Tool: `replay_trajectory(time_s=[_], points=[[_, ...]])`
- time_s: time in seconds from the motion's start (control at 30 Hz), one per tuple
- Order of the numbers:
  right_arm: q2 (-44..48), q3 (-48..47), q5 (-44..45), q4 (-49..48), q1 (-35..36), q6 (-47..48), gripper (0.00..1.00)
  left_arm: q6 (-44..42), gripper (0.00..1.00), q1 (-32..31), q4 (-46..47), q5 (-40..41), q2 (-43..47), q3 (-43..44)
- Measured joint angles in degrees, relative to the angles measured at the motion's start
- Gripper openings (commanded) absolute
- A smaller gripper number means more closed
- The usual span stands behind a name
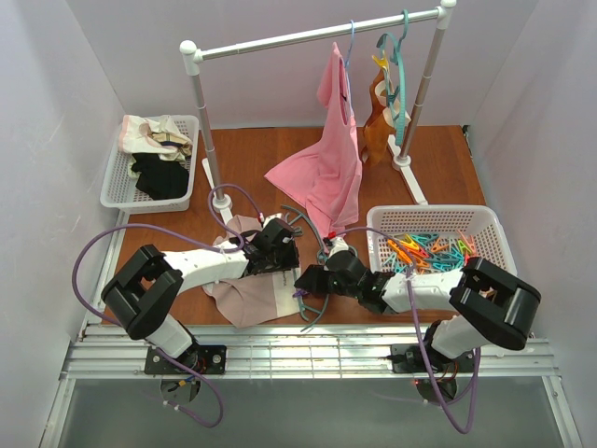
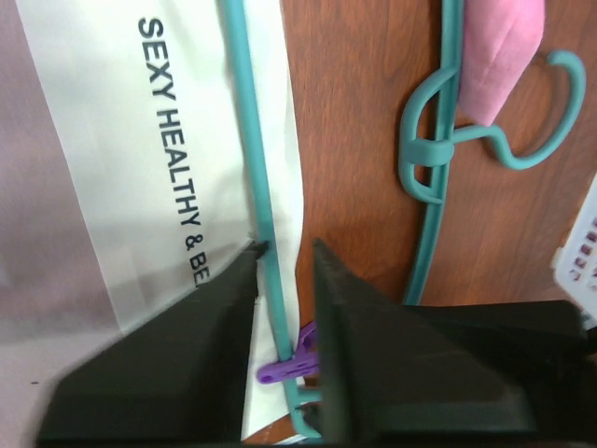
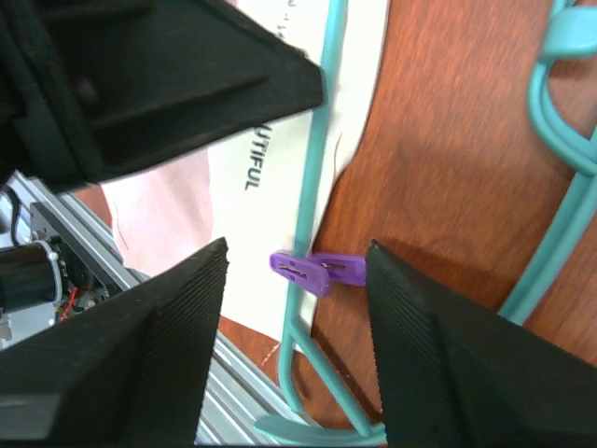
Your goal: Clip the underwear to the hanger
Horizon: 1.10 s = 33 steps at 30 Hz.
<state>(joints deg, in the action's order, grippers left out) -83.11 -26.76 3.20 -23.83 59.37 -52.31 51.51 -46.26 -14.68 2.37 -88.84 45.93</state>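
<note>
The underwear (image 1: pixel 244 297) lies flat on the brown table, and its cream strip with printed words (image 2: pixel 140 140) runs under the teal hanger (image 2: pixel 250 140). The hanger (image 1: pixel 315 280) lies across the garment's right edge. A purple clip (image 3: pixel 319 271) grips the hanger's thin bar and the cream strip. My left gripper (image 2: pixel 286 245) straddles that bar just above the clip (image 2: pixel 287 366), jaws slightly apart with a sliver of gap. My right gripper (image 3: pixel 298 245) stands open around the purple clip without touching it. In the top view the left gripper (image 1: pixel 284 243) and right gripper (image 1: pixel 304 278) nearly meet.
A white basket (image 1: pixel 429 211) of several coloured clips sits right of the hanger. Another basket (image 1: pixel 110 187) of clothes stands at the back left. A rack (image 1: pixel 308 35) behind holds a pink top (image 1: pixel 326 159) and a tan garment (image 1: pixel 378 121). A metal rail (image 1: pixel 308 355) edges the front.
</note>
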Motion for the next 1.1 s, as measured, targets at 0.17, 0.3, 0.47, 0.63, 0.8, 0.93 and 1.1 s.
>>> replay_trajectory(time_s=[0.17, 0.3, 0.47, 0.63, 0.8, 0.93, 1.1], points=[[2.60, -0.61, 1.01, 2.25, 0.00, 1.16, 0.58, -0.26, 0.49, 0.00, -0.28, 0.04, 0.11, 0.09], [6.21, -1.29, 2.56, 5.33, 0.00, 2.45, 0.60, -0.35, 0.53, 0.00, -0.81, 0.24, 0.87, 0.11], [12.52, -1.97, 5.31, 11.50, 0.00, 4.17, 0.63, -2.34, 0.61, 0.00, -2.49, 1.55, 4.22, 0.50], [21.51, -1.97, 9.70, 19.76, 0.00, 4.98, 0.68, -5.81, 0.70, -0.11, -3.76, 3.78, 8.28, 0.63], [30.51, -1.27, 14.67, 29.81, 0.00, 4.37, 0.88, -9.75, 0.76, -1.73, -5.07, 5.33, 10.58, 0.13], [36.68, -0.94, 18.32, 37.22, -0.39, 3.87, 0.90, -12.09, 0.76, -5.44, -5.53, 5.97, 8.87, 0.59], [42.51, -0.85, 20.79, 43.32, -4.22, 3.21, 0.91, -13.25, 0.76, -11.13, -6.19, 6.03, 0.00, 6.64]])
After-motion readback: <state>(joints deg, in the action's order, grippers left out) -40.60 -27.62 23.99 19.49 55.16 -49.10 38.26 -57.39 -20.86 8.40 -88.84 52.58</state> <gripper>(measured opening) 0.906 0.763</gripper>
